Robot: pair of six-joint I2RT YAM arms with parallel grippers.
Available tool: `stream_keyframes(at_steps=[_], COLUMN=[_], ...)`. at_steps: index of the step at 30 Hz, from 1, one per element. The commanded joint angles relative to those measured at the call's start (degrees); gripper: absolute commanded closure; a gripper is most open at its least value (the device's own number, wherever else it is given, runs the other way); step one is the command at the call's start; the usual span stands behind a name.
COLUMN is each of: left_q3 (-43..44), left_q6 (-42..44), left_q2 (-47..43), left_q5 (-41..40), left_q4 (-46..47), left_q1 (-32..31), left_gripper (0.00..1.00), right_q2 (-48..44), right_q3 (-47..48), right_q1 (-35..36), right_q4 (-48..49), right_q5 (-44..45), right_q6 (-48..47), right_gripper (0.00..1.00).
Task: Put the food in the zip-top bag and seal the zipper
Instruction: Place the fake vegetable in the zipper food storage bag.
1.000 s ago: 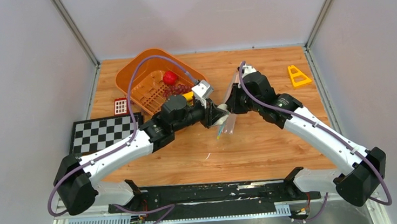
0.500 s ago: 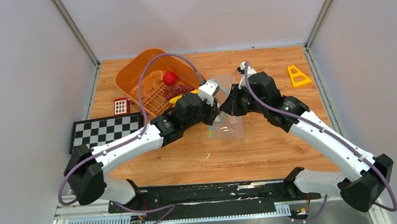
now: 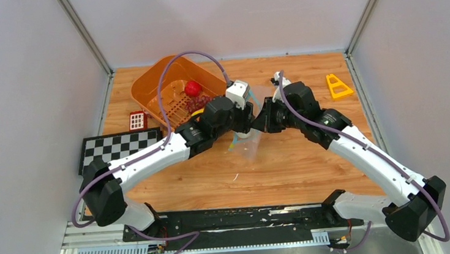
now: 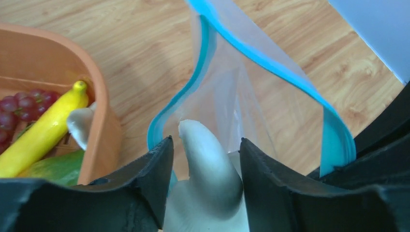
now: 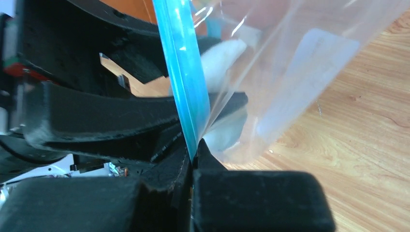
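Wood tabletop [image 3: 287,164]. Left gripper [image 4: 205,145] part-open, garlic piece [image 4: 208,169] loose between jaws, zip-top bag [image 4: 232,96] mouth just ahead. Right gripper [image 5: 193,154] pinched tight on zipper [image 5: 181,63]. Risk: garlic snags lip, tugs zipper from pinch.

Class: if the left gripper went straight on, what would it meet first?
Probably the open mouth of the zip-top bag: the left gripper, with a white garlic piece loose between its jaws, points between the zipper lips; depth uncertain.
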Motion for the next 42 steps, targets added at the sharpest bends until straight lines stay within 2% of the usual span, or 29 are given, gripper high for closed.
stream_keyframes(at_steps=[1,4,11,16,18,24,28,30,33,35,38,39,42], left_q3=[-0.92,-3.10,-4.25,-4.48,-3.27,-4.59,-3.96,-4.32,-5.43,-4.46,-4.18,-5.00,-4.95], left_q6=[-2.09,-2.10,-0.59,0.08,-0.08,-2.25,-3.05,-2.86,-2.25,-0.04,1.14,0.53,-0.80], left_q2=[-0.10,-2.33,-7.70,-8.54,-7.17,-5.98,-5.24,-6.37,-9.35,-10.32,-10.70,-10.78,-10.50], left_q5=[5.04,6.24,8.15,7.49,7.51,5.36,7.14,10.77,21.88,28.75,33.24,33.50,26.46], left_q4=[3.85,7.23,7.14,5.11,1.98,1.14,1.18,3.13,9.02,9.25,8.95,10.47,7.41], left_q1=[-0.58,-0.60,-0.60,-0.60,-0.60,-0.43,-0.42,-0.40,-0.42,-0.26,0.47,0.93,1.93], left_gripper=[0.34,0.21,0.13,0.06,0.08,0.07,0.07,0.05,0.06,0.09,0.16,0.16,0.16], right_q2=[-3.31,-4.36,-5.40,-5.17,-5.26,-5.50,-5.34,-5.25,-5.28,-5.39,-6.07,-6.07,-5.94], right_q3=[-0.64,-2.70,-8.74,-10.69,-11.42,-11.25,-11.10,-11.28,-12.31,-12.14,-11.91,-11.80,-11.65], right_q1=[-2.65,-6.04,-12.12,-13.05,-13.33,-13.79,-13.87,-14.17,-15.09,-15.45,-15.49,-15.46,-15.46], right_q4=[3.37,5.72,11.57,14.21,15.74,15.76,15.59,15.56,16.21,15.27,13.36,13.23,13.26], right_q5=[-1.46,-5.50,-12.38,-15.21,-16.24,-16.63,-16.84,-16.87,-17.25,-15.81,-12.36,-12.26,-13.47], right_q6=[3.05,4.71,8.69,10.18,11.09,11.12,10.58,10.37,10.42,9.85,8.46,8.43,8.40], right_gripper=[1.00,1.00,1.00,1.00,1.00,1.00,1.00,1.00,1.00,1.00,1.00,1.00,1.00])
